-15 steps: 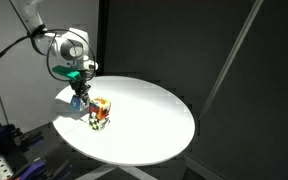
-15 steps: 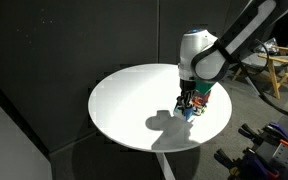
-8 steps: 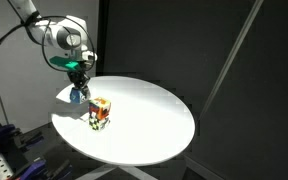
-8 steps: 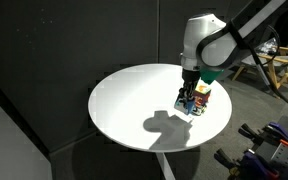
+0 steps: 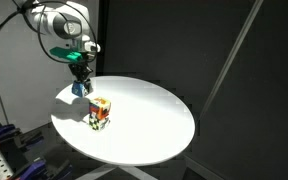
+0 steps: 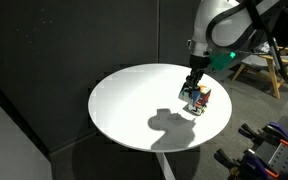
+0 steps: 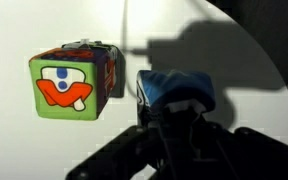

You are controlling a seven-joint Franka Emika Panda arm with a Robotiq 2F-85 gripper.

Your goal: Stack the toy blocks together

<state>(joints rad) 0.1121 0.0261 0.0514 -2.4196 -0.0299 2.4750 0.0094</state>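
Observation:
My gripper (image 5: 80,82) hangs above the round white table (image 5: 144,120), shut on a small blue and white toy block (image 5: 80,89). Just beside it, two other toy blocks stand stacked on the table: an orange-red one (image 5: 102,104) on top of one with green and dark marks (image 5: 98,121). In an exterior view the held block (image 6: 190,92) sits next to that stack (image 6: 201,99). In the wrist view the blue block (image 7: 177,88) is between my fingers at the gripper (image 7: 174,108), and the stack's green top face (image 7: 66,84) lies to its left.
The table's edge (image 6: 154,148) curves round on all sides, with dark curtains behind. A wooden stool (image 6: 274,65) and some equipment (image 6: 274,135) stand off the table in an exterior view. My arm's shadow (image 6: 169,125) falls on the tabletop.
My gripper has risen higher above the table with the blue block in it, next to the two-block stack. The stack has not moved.

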